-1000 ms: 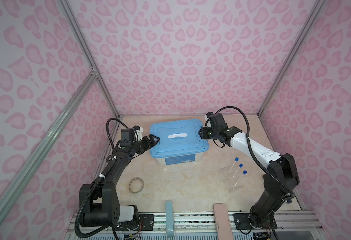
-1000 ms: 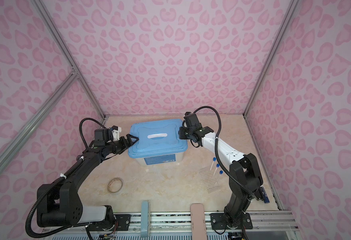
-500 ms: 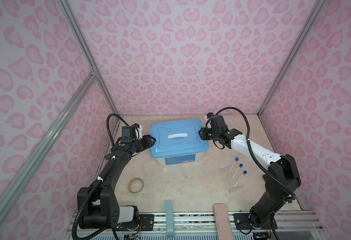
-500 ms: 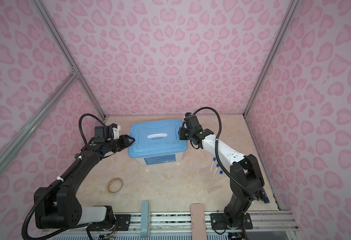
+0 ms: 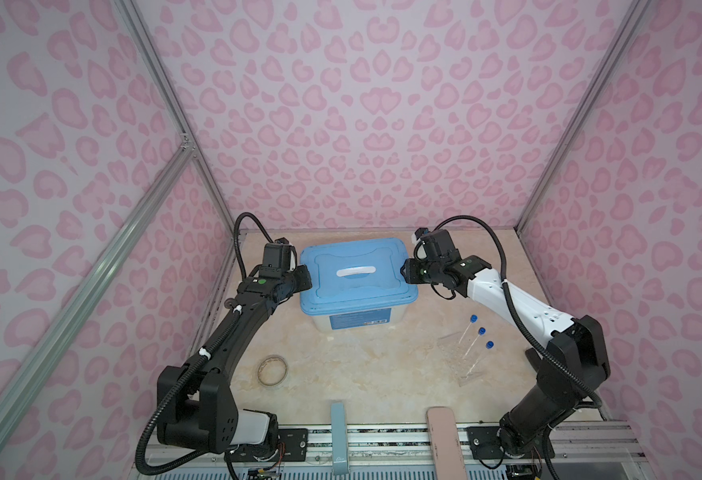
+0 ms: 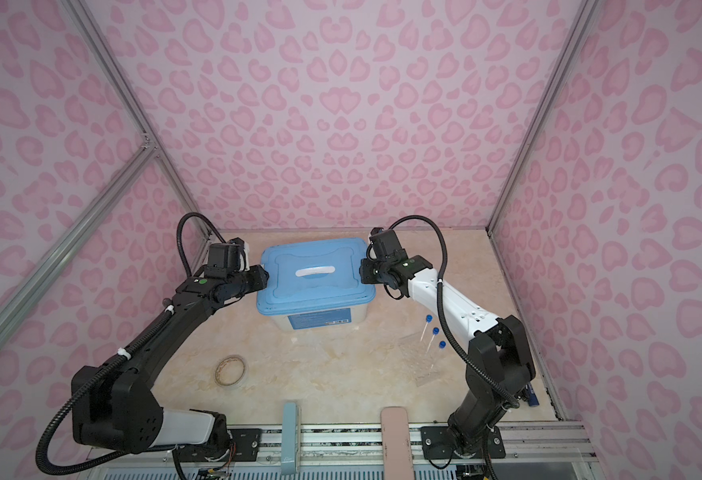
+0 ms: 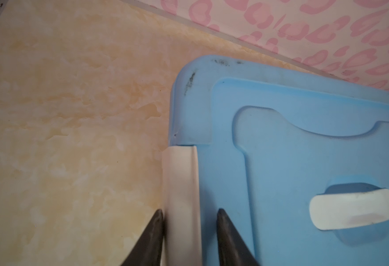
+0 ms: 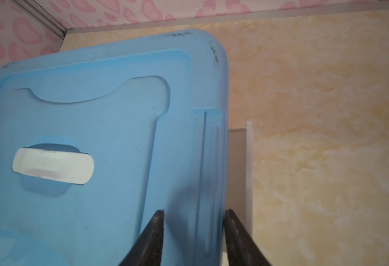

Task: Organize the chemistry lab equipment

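Two hands sit at opposite ends of the light blue plastic lid [image 5: 357, 270] covering the large white plastic tub [image 5: 357, 323] at the back of the marbled beige surface [image 5: 362, 386]. The left hand [image 7: 190, 210] has its fingers either side of the white clip latch [image 7: 181, 179] on the lid's edge. The outer finger touches the latch and the inner one shows a sliver of lid between, so I cannot tell whether it is truly clamped. The right hand [image 8: 194, 210] straddles the opposite edge strip with fingers apart, and grip or mere hover cannot be told. The white flap [image 8: 248, 172] beside it looks swung outward.

The equipment lies loose in front, well apart from the tub: three long clear blue-capped tubes [image 5: 482, 331] to the right and a roll of clear tape [image 5: 272, 370] front left.

Likely trouble: the smooth latch could slip from a one-sided pinch. Lifting with that latch still down would probably drag or tip the whole tub. An uneven pull might jam the lid, or shove the tub forward toward the tubes
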Robot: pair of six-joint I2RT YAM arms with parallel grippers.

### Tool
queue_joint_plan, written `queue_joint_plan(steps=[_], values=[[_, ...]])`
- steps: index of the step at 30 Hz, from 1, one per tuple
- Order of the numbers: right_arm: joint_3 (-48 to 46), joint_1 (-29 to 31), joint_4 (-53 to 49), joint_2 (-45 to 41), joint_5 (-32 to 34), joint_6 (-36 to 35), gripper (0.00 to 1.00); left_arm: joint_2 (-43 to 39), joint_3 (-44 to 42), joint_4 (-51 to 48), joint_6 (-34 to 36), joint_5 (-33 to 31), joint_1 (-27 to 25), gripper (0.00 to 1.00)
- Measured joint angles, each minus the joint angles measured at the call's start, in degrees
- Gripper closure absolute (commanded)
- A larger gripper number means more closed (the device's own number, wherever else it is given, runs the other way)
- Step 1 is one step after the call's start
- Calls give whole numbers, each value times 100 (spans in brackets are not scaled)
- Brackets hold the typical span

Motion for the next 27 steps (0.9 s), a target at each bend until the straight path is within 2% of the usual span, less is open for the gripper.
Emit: queue_joint_plan(steps=[3, 5, 8, 11, 15, 20, 27], values=[[114, -127, -59, -175, -44, -52, 33, 13, 31, -9, -15, -22, 0, 62], [122, -271, -76, -289, -111, -76, 17, 42, 59, -11, -17, -26, 0, 62], [35, -494, -72, -356, -256, -114, 2, 46, 63, -11, -24, -31, 0, 62], [20, -785, -118, -177, -638, -122, 2, 72, 81, -11, -63, -28, 0, 63], [-31, -1049, -96, 81, -1239, -120, 11, 81, 92, -13, -66, -33, 2, 62], [-229, -1071, 256, 299, -1993, -52, 20, 81, 92, -13, -74, -35, 2, 62], [-326, -1060, 802, 522, -2448, 208, 29, 109, 85, 50, -173, -24, 7, 63]])
